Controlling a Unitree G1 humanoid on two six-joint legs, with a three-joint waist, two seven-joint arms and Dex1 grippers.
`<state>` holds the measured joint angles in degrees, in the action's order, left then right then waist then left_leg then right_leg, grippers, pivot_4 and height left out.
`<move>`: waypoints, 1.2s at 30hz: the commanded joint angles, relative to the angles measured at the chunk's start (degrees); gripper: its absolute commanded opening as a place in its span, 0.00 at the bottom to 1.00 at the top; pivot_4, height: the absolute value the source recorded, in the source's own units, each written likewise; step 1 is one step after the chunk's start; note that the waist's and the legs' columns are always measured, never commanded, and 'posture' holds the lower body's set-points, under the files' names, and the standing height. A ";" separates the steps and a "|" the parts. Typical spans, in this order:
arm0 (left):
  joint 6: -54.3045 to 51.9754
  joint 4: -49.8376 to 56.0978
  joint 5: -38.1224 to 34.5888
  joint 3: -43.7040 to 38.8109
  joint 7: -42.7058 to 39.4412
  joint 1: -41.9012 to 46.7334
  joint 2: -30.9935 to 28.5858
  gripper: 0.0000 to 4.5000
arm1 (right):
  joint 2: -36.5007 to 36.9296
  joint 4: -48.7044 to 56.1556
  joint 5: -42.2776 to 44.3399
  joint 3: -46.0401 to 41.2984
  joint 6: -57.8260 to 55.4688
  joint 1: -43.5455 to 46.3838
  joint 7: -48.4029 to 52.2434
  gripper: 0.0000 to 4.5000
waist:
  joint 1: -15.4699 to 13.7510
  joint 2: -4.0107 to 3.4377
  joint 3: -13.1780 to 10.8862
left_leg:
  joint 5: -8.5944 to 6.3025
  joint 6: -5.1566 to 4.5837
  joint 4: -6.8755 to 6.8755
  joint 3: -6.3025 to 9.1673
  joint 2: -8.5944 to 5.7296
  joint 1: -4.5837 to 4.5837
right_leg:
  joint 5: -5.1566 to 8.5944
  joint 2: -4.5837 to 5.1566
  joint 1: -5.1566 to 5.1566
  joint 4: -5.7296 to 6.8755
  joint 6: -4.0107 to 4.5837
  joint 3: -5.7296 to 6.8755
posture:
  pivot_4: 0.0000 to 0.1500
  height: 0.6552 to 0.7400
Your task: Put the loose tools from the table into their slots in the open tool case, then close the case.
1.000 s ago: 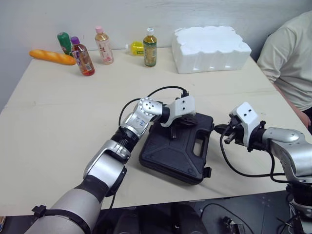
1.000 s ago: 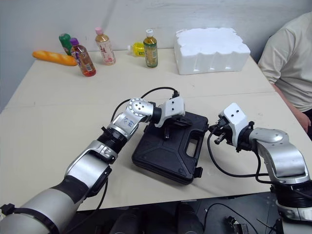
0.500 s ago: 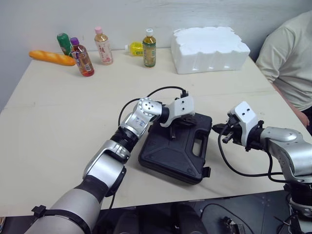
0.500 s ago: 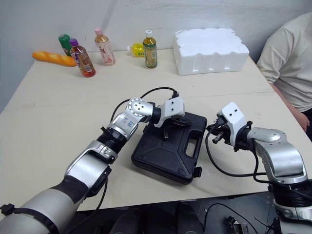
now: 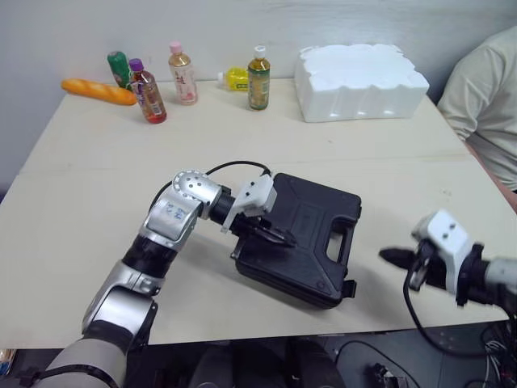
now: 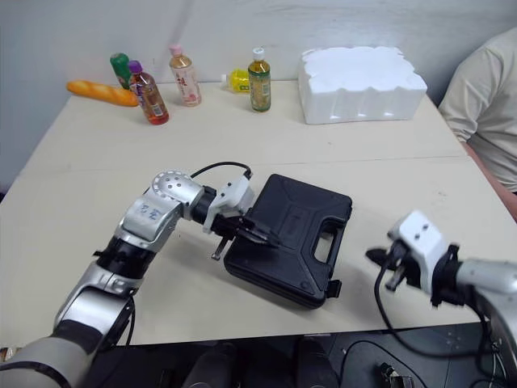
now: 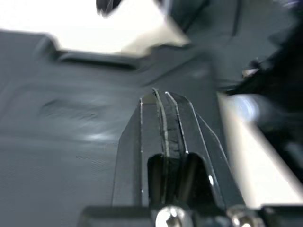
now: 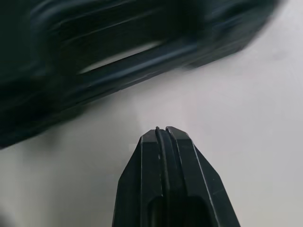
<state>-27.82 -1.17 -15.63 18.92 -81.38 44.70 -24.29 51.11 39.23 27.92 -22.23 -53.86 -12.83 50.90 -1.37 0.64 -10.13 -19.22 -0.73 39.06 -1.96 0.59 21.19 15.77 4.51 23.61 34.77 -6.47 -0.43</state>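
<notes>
The black tool case point(image 5: 311, 218) lies closed on the table, its handle point(image 5: 346, 239) facing right and a latch point(image 5: 348, 288) at its near corner. My left gripper point(image 5: 281, 238) is shut and rests low over the lid's left part; the left wrist view has its fingertips point(image 7: 163, 97) together against the lid point(image 7: 66, 127). My right gripper point(image 5: 389, 256) hovers shut over bare table to the right of the case, apart from it. In the right wrist view its fingertips point(image 8: 163, 132) point at the table short of the case point(image 8: 94, 47). No loose tools are visible.
Along the far edge stand several bottles point(image 5: 258, 78), with a bread loaf point(image 5: 98, 90) at the left and a white foam block point(image 5: 361, 70) at the right. A person in a light shirt point(image 5: 489, 105) sits at the right side. The table edge point(image 5: 242, 339) runs close below the case.
The camera has shifted a little. My left gripper slid from the lid's far edge toward its near left side. My right gripper drew back to the right, away from the case handle.
</notes>
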 commanded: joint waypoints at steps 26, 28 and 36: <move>6.72 -2.93 12.22 14.04 8.16 -2.28 -0.79 0.00 | -3.02 8.94 23.13 3.87 -9.14 9.24 -6.65 0.01 | 1.49 0.07 0.06 | -0.02 -0.05 -0.01 0.09 0.19 -0.15 | 0.12 -0.06 -0.06 0.14 0.23 0.01 | 1.00 0.98; 6.58 -2.85 12.11 14.05 8.26 -2.36 -0.84 0.00 | -2.31 8.89 23.03 4.04 -8.78 8.64 -7.10 0.01 | 1.41 0.06 0.13 | -0.02 -0.05 -0.04 0.10 0.21 -0.18 | 0.14 -0.08 -0.07 0.17 0.25 0.02 | 1.00 0.98; -6.39 2.75 -4.29 -0.99 6.83 -4.53 -3.38 0.18 | 1.22 7.84 22.38 -9.10 -2.78 2.96 -3.71 0.00 | 1.39 0.06 0.04 | -0.02 -0.05 0.00 0.17 0.06 -0.04 | 0.12 -0.04 -0.06 0.07 0.19 0.09 | 1.00 0.98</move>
<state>-29.28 -0.21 -15.86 22.47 -73.93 40.25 -26.01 51.36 46.66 48.77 -25.85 -58.21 -9.75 45.80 0.02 0.70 -10.09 -19.25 -0.78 39.05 -1.85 0.69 21.18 15.87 4.46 23.64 34.88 -6.30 -0.37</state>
